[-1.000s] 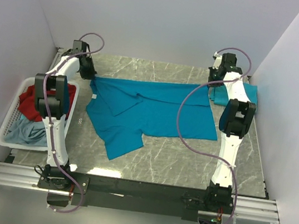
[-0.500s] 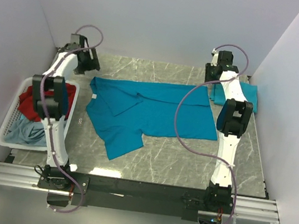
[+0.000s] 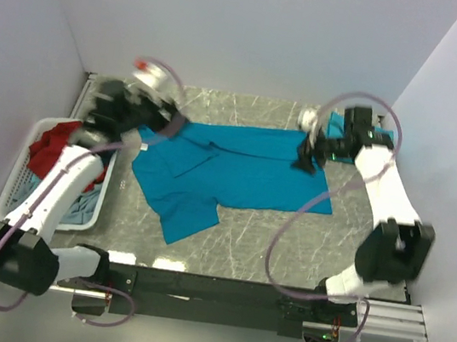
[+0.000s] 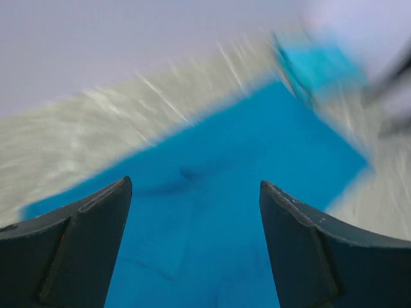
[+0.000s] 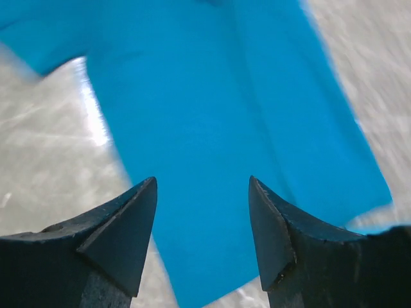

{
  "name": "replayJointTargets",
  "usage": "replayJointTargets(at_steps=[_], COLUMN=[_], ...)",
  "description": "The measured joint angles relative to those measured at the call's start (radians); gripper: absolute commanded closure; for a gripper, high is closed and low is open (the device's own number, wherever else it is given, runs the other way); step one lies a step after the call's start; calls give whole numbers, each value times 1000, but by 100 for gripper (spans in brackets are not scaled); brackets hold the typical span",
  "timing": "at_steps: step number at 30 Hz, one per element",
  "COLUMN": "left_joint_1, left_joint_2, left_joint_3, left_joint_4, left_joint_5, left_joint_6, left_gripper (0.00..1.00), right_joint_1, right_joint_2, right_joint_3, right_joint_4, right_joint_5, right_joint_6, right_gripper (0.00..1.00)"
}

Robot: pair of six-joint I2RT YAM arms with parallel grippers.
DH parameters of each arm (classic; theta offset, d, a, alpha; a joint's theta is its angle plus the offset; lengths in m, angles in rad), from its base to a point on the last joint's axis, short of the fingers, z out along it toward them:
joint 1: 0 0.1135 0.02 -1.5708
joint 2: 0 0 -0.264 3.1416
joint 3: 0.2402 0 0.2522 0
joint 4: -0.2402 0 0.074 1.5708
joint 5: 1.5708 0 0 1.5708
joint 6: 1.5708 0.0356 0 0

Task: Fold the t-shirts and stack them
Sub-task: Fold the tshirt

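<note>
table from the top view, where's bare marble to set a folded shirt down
Widest bare patch: near side of the table, between the spread teal t-shirt and the black front rail. A thin strip runs along the back wall. Crowded: left edge by the basket, far right corner with the folded shirt.

The left gripper [image 4: 194, 186] gapes wide above a blurred teal t-shirt [image 4: 218, 141] spread on the marbled table [image 4: 77, 128].
</note>
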Motion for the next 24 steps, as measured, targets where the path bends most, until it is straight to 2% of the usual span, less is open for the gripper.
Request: replayJointTargets(at_steps=[2,4,7,10,12,15,24], left_joint_1=[-185,-356,-532,-630,-701,-815,-922], left_joint_2=[-20,-50,-152,-264,-287,-242,-58], left_joint_3=[-56,-130,-267,-377,-418,-470,-556], left_joint_4=[-76,-148,-260,-336,-364,-397,-448], left_joint_5=[-15,-39,-82,-137,-182,-250,-375], left_joint_6=[150,290,490,624,686,740,768], left_gripper=[15,15,20,36,37,37,36], right_joint_1=[2,-5,-41,-95,-127,-158,-218], right_joint_2=[-151,-246,-302,-303,-304,-309,-301], right_joint_3=[-171,-303,-457,-538,-557,-557,-550], right_joint_4=[-58,-101,-139,-140,-140,-133,-195], right_joint_5=[-71,-111,-146,-159,-167,-190,-252], right_joint_6=[-192,-308,-423,-463,-470,-476,-551], right_gripper=[34,34,34,35,35,35,36])
